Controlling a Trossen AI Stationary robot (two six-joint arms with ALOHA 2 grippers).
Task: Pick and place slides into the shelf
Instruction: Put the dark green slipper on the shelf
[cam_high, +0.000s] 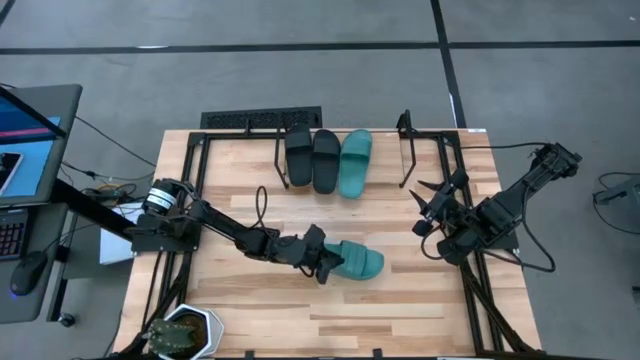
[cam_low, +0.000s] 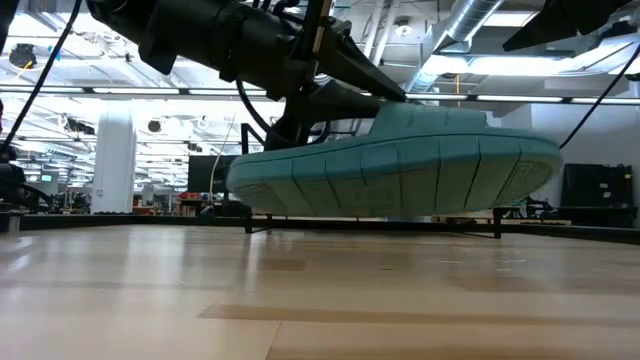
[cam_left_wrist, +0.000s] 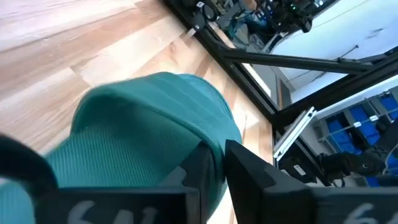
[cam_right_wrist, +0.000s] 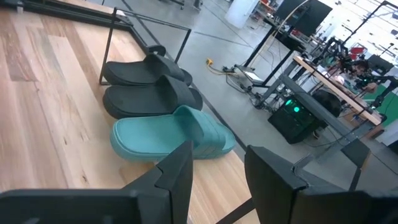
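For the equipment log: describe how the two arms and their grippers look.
Both arms are dark, near-black, built of jointed segments. The left arm has a round silver-and-black part at its base and a loose black cable looping over the wood. The right arm trails black cables off the table edge. Each gripper, left and right, ends in two flat, angular black fingers.

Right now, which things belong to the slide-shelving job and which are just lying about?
Job: teal slide in left gripper; two black slides and teal slide in shelf; right gripper waiting.
Lying about: grille, laptop, plant.
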